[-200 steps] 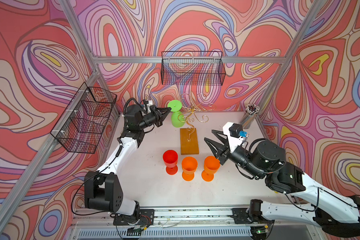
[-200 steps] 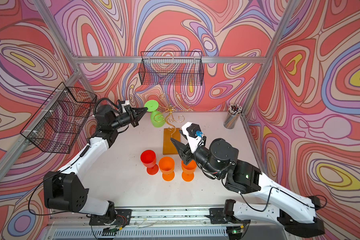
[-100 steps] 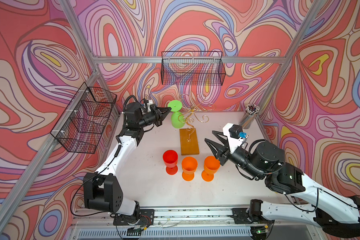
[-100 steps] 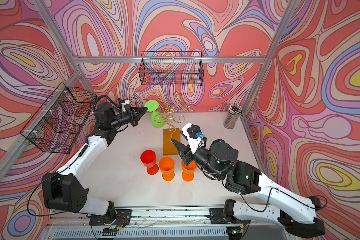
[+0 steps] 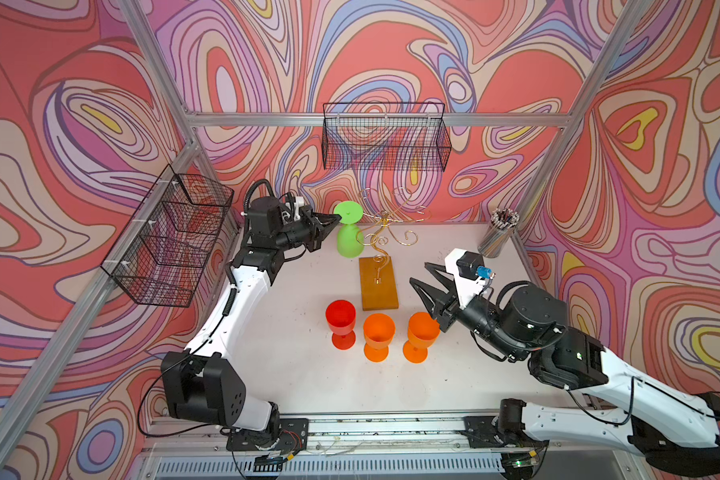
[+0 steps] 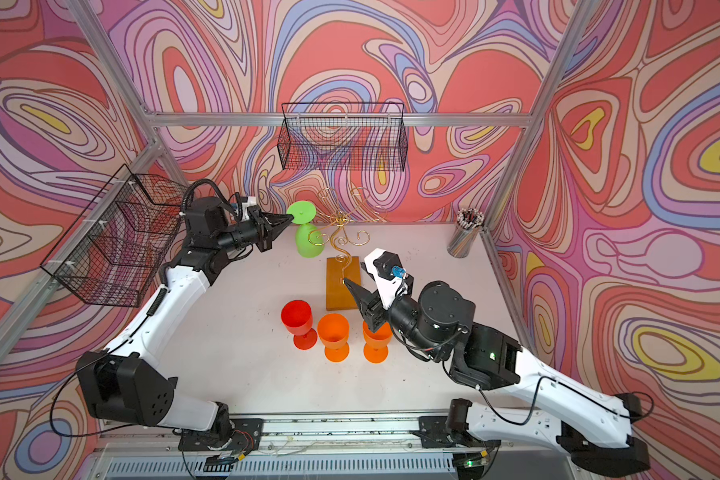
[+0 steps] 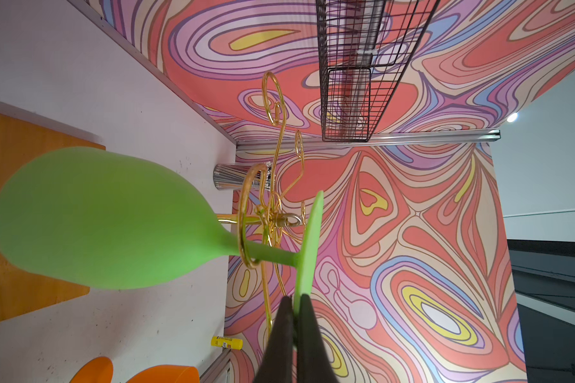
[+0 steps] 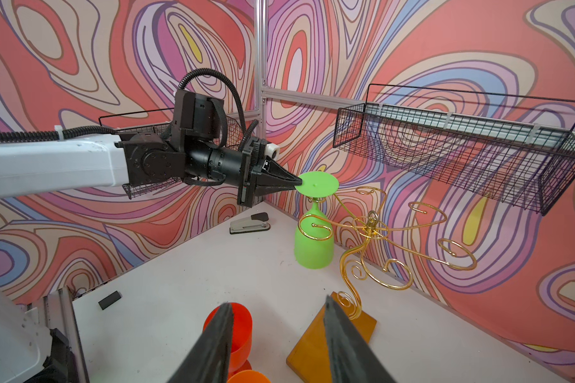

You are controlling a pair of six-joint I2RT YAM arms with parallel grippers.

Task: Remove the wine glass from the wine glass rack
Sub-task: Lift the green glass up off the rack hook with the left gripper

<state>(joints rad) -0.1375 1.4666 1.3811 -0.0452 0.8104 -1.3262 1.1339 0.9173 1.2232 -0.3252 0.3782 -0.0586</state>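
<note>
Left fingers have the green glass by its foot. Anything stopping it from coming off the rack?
Yes: a gold wire loop of the rack curls around the stem of the green glass, between bowl and foot. Nothing else visible blocks it.

Lab: aluminium frame (image 5: 375, 119), printed walls (image 5: 59, 124)

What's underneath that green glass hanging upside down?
Only bare white table shows beneath the green glass, its stem threaded through the gold rack. Its downward-facing inside is hidden.

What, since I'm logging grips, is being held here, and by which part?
The left end effector pinches the green wine glass by the edge of its foot; the right end effector, open, holds nothing.
</note>
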